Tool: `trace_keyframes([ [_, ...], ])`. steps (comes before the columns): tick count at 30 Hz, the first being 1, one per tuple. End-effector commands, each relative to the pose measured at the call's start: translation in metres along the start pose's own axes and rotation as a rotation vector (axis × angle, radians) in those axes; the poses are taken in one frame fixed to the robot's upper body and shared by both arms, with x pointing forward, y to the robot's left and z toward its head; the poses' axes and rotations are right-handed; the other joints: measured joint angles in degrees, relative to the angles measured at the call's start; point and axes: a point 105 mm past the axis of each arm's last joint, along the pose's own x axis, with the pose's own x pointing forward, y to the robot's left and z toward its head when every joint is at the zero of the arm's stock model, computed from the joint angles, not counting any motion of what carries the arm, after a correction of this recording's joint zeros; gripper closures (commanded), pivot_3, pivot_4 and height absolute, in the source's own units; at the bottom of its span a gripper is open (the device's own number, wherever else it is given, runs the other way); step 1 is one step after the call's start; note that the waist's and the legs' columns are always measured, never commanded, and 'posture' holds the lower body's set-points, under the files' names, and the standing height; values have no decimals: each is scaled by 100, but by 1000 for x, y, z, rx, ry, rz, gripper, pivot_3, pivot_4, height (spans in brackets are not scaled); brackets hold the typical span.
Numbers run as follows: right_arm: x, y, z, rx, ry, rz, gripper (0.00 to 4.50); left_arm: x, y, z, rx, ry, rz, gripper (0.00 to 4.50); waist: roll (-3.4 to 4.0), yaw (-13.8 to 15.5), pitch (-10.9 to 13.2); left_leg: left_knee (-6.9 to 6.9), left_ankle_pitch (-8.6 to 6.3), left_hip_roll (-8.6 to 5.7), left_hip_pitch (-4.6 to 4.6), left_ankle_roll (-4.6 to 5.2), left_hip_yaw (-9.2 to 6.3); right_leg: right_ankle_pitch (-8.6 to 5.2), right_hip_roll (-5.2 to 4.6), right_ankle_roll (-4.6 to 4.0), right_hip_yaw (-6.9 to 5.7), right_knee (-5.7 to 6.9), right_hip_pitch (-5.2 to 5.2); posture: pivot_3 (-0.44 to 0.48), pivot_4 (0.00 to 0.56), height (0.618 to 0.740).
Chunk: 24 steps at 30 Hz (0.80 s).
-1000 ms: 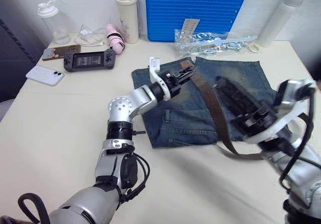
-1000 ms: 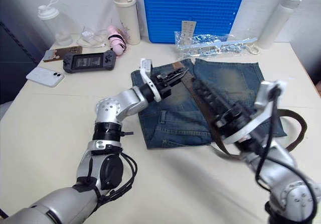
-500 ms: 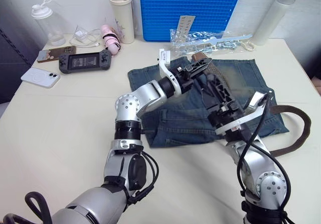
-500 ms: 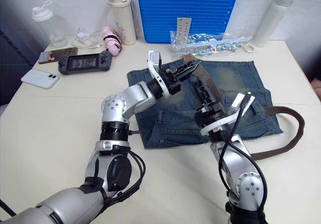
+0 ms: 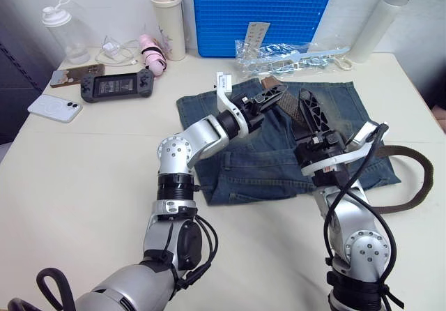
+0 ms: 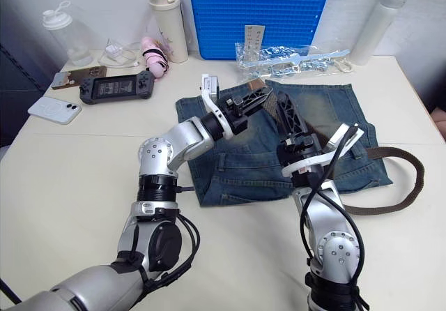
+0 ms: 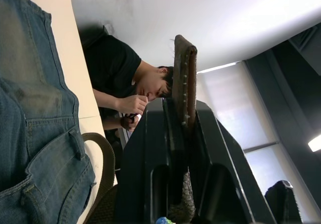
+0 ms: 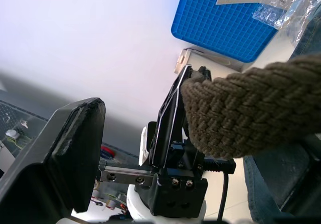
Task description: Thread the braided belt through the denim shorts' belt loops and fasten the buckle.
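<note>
Threading not started, by my read. The braided belt (image 5: 408, 159) isn't through any belt loops that I can make out, and I can't pick out the buckle.

The denim shorts (image 5: 245, 163) lie flat mid-worktop (image 5: 77, 185), waistband at the near edge. Faded blue denim, pale yellowish worn patches, stitched pockets.

Left end effector (image 5: 268, 99) hovers over the far leg end, fingers (image 7: 150, 148) pressed together on the belt's leather tip. In the left wrist view the tip stands up between them: stiff, reddish-brown, stitched edge.

Right end effector (image 5: 311, 113) sits just right of it over the shorts, fingers spread. In the right wrist view the woven strap crosses in front of them, but it's not pinched.

From the tip the strap runs down across the shorts, then loops off their right edge onto the worktop in a wide curve. Dark brown, coarse braid, floppy.

Left to do: feed the tip into the first loop, work round the waistband, fasten.

Far-side clutter: blue plastic grid crate (image 5: 265, 11), white bottle (image 5: 376, 21), phones, handheld console.
</note>
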Motion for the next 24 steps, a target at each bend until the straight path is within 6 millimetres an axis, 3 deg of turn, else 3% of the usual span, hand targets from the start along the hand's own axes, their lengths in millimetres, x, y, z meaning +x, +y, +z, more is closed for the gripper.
trace_keyframes([
  [1, 4, 6, -4, -56, 25, 30, 56, 11, -13, -20, -44, 19, -79, 4500, 0, 0, 0, 0, 0, 0, 0, 0, 0, 0, 0, 0, 0, 0, 0, 0, 150, 689],
  [8, 13, 3, -2, -79, -5, 24, 56, 11, -12, -25, -54, 14, -80, 4500, 0, -3, 0, -1, 0, 0, 0, 0, 0, 0, 1, 0, 0, 0, -1, 0, 150, 689],
  [11, 13, 2, -1, -77, -20, 21, 884, 11, -11, -25, -56, 3, -76, 4500, 0, 2, 0, 0, 0, 0, 0, 0, 0, 0, 1, 0, 0, 0, -1, 0, 150, 689],
  [18, 12, 3, 1, -61, -41, 25, 4314, 13, -11, -23, -58, -15, -74, 4500, 0, -2, 0, -1, 0, 0, 0, 0, 0, 0, 1, 0, 1, 0, -1, 0, 150, 689],
  [24, 14, 3, 8, -53, -85, 30, 4433, 13, -9, -27, -71, -11, -68, 4500, 0, -3, 0, -1, 0, 0, 0, 0, 0, 0, 1, 0, 1, 0, -1, 0, 150, 689],
])
